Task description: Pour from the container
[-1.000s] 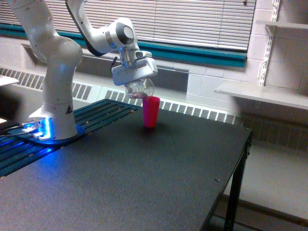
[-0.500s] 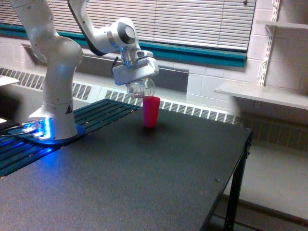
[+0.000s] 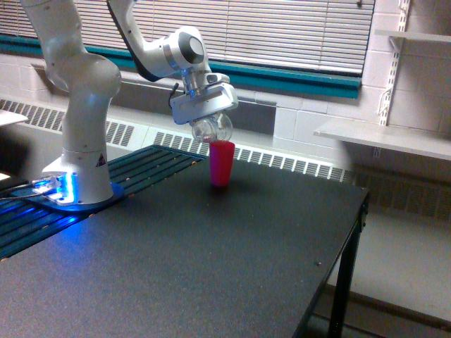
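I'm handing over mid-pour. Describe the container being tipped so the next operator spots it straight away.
Start at the white robot arm on the exterior view's left and follow it to the end effector. The clear container is clamped there, tilted above the pink cup standing on the black table. It is see-through and held in the air; the cup is opaque pink and stands upright.

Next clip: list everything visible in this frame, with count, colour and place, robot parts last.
container: 1, clear, tipped in the hand directly above the pink cup
pink cup: 1, pink, upright at the table's far side
table: 1, black, fills the foreground
slatted platform: 1, dark, under the arm base
shelves: 2, white, on the wall, exterior view's right
window blinds: 1 set, white, behind
arm: 1, white, exterior view's left
hand: 1, white, gripping the container
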`<state>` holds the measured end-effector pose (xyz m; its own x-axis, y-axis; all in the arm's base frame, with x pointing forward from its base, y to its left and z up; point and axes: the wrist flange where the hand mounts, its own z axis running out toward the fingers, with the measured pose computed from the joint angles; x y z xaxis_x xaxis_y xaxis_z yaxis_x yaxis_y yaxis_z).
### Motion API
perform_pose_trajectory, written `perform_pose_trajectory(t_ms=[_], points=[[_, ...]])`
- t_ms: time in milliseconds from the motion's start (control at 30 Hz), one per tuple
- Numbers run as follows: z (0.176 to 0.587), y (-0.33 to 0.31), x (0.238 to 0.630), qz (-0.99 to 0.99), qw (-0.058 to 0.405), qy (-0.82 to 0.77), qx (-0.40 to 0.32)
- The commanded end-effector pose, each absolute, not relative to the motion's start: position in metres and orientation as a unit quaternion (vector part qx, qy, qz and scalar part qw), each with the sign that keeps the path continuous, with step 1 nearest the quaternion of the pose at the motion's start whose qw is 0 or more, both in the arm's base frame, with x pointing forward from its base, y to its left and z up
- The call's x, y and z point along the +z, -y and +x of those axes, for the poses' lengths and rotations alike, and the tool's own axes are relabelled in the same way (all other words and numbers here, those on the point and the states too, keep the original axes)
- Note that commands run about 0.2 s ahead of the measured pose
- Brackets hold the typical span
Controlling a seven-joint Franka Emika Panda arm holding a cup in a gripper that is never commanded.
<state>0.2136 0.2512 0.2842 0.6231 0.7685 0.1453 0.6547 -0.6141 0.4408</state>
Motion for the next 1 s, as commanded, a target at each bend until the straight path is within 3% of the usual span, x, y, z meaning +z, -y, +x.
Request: perform_pose_trajectory(t_ms=[33, 1000], points=[[0.212, -0.258, 0.282, 0.874, 0.18, -0.422, 0.159], [0.226, -0.271, 0.285, 0.863, 0.193, -0.435, 0.17]])
